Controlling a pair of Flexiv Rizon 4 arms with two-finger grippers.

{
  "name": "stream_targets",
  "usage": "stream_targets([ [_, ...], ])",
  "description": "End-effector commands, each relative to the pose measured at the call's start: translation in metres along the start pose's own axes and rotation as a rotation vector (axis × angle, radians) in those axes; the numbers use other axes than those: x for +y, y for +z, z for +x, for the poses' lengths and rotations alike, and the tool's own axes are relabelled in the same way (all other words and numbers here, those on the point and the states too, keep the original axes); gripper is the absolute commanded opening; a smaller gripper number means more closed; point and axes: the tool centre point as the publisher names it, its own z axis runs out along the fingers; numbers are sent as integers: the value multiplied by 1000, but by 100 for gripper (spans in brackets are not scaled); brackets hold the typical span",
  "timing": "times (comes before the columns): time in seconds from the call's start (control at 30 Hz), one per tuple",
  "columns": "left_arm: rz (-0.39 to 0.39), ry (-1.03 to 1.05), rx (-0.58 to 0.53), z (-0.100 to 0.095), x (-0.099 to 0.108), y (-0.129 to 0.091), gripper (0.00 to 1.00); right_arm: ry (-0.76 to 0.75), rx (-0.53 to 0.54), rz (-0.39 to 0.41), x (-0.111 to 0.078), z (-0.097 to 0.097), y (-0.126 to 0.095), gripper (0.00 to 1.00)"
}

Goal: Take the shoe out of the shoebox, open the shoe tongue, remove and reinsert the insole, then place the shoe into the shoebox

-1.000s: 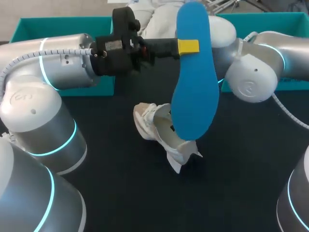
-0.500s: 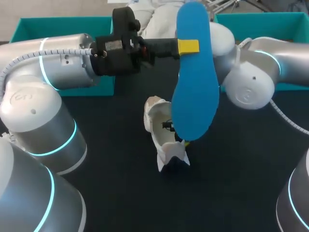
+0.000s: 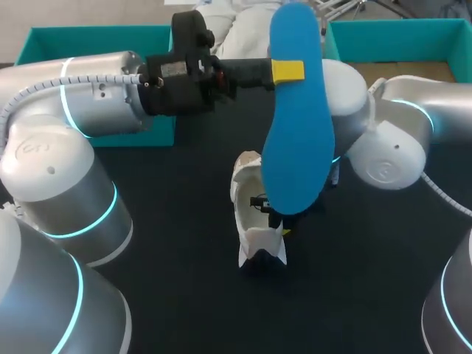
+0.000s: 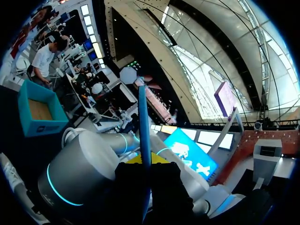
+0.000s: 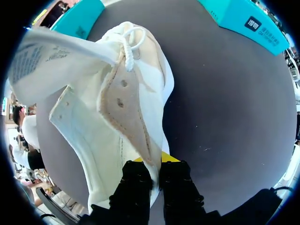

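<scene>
Clamping the blue insole [image 3: 295, 147] from both sides, the left gripper [image 3: 287, 71] holds it upright, well above the dark table [image 3: 177, 295], with one yellow tip showing against the flat blue face. In the left wrist view the insole [image 4: 143, 122] is seen edge-on, running straight out from between that gripper's [image 4: 144, 161] black fingers. Below it, the white shoe [image 3: 247, 181] stands on the table near the middle, partly covered in the head view by the insole's lower end. The right arm comes in behind the insole, so its gripper is mostly hidden from above. The right wrist view shows it plainly: the right gripper [image 5: 154, 161] is pinched tight on a thin edge of the shoe [image 5: 117, 108] by the beige eyelet strip, with the laces bunched at the far end of the opening. Two teal boxes sit along the back of the table — the left teal box [image 3: 96, 37] behind the left arm, and the right teal box [image 3: 398, 33], which has a brown floor, behind the right arm — both well apart from the shoe.
</scene>
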Motion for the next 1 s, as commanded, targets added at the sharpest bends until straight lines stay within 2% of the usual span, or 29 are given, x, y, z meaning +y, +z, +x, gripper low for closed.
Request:
stream_targets([
  [0.03, 3, 1, 0, -1, 2, 1, 0, 9, 19, -1, -2, -2, 12, 0],
  [0.13, 3, 1, 0, -1, 2, 1, 0, 10, 17, 5, -3, -3, 20, 0],
  [0.37, 3, 1, 0, -1, 2, 1, 0, 24, 37, 4, -4, -7, 20, 0],
  [0.43, 3, 1, 0, -1, 2, 1, 0, 16, 63, -7, -4, -6, 16, 100],
  [0.77, 3, 1, 0, -1, 2, 1, 0, 18, 232, 4, -8, -8, -22, 100],
  [1.0, 3, 1, 0, -1, 2, 1, 0, 18, 232, 4, -8, -8, -22, 100],
])
